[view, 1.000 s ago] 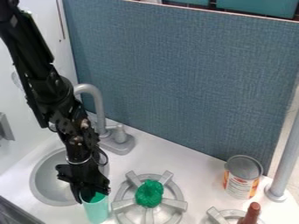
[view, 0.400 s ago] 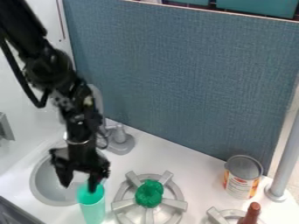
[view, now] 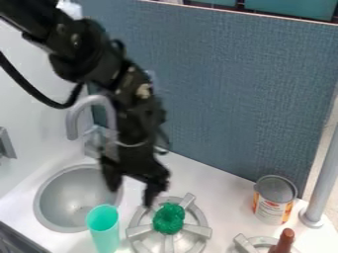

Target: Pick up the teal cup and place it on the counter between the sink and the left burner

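The black gripper (view: 131, 196) hangs open above the counter, between the sink and the left burner, with nothing held. Its right finger is over the back left edge of the burner (view: 137, 232). On that burner's middle lies a crumpled green object (view: 169, 219), close to the right finger on its lower right. A teal cup (view: 104, 228) stands upright at the front, between the sink bowl and the burner, below the gripper and apart from it.
The round grey sink (view: 54, 200) is at the left, with its faucet (view: 70, 116) behind, partly covered by the arm. A can (view: 274, 199), a second burner (view: 244, 243) with a brown object (view: 284, 241), and a grey pole (view: 321, 183) are at the right.
The gripper opened, let go of the teal cup's rim, and rose and moved right toward the burner. The cup now stands by itself, slightly shifted; the green object has not moved.
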Robot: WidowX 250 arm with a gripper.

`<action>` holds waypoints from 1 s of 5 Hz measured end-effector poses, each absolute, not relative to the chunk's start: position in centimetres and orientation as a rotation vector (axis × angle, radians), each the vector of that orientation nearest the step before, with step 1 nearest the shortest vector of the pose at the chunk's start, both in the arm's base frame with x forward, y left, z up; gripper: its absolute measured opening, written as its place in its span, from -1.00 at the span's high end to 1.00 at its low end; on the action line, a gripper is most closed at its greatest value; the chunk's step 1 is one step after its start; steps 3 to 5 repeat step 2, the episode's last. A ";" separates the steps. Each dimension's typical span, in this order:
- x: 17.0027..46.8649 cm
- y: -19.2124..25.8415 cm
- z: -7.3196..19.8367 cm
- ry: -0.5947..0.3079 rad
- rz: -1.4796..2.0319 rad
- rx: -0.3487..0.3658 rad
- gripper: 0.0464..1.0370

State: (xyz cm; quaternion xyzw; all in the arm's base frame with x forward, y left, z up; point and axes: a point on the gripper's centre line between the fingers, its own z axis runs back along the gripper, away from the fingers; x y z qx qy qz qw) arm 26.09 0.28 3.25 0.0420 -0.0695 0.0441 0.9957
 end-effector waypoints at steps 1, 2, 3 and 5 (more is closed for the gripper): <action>26.3 -3.2 3.2 -0.112 0.010 0.075 -0.93; 26.7 -5.3 2.1 -0.025 0.008 0.090 -0.93; 26.7 -5.3 2.1 -0.025 0.008 0.090 -0.93; 26.7 -5.3 2.1 -0.025 0.008 0.090 -0.93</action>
